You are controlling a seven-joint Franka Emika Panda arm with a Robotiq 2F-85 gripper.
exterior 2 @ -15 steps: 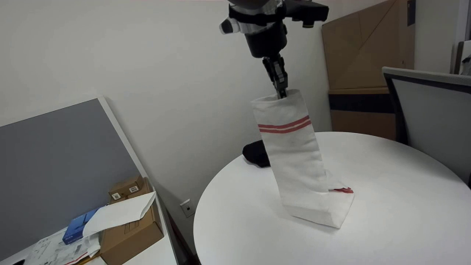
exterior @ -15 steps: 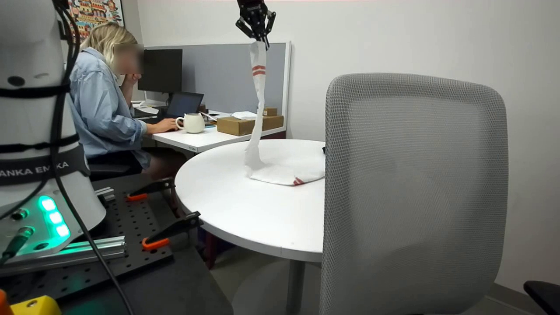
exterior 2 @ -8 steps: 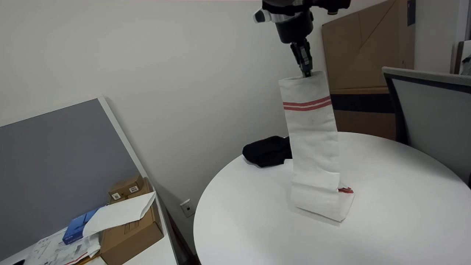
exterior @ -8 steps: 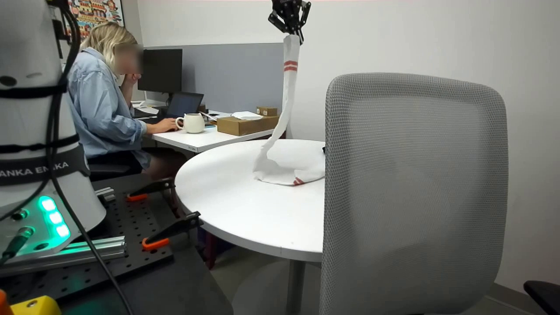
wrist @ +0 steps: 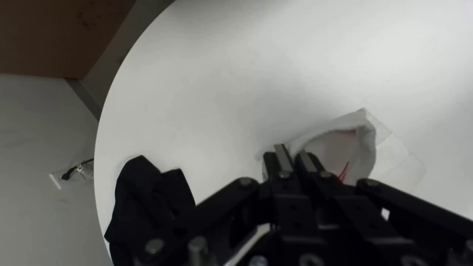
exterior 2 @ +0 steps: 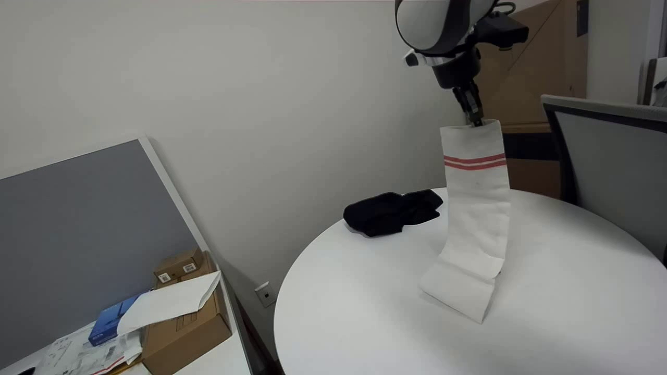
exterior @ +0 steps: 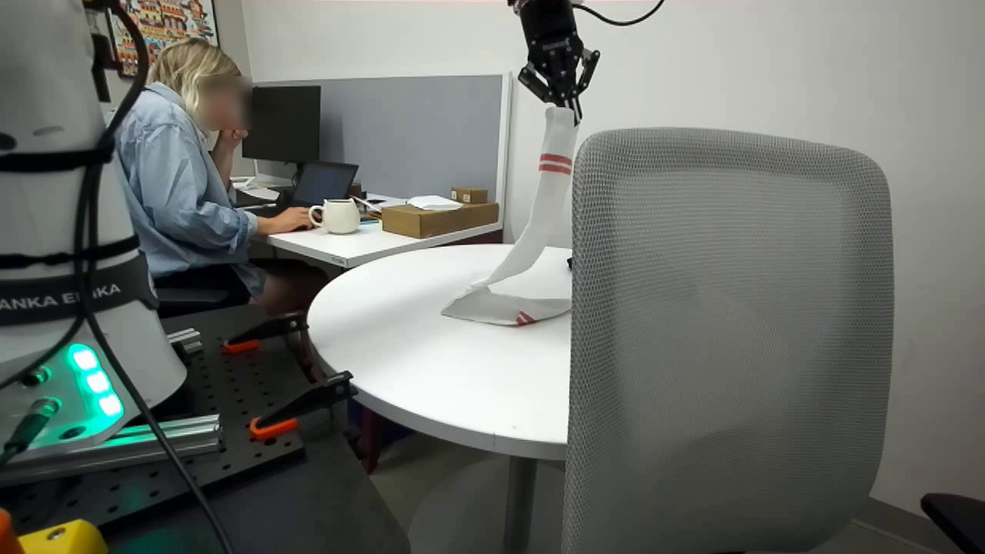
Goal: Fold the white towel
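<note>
Gripper (exterior 2: 477, 123) is sweeping across and now lowering, fingers (wrist: 283, 159) pinching the white towel (exterior 2: 477, 219) by its raised end, likely laying the fold over.

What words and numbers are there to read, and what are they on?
"ANKA E" and "KA": on the black band around the white robot arm; the other letters are covered or cut off.
Too small or blurred to read: marks on the small brown cardboard box, blue cardboard box, white printed packaging and black gripper.
</note>
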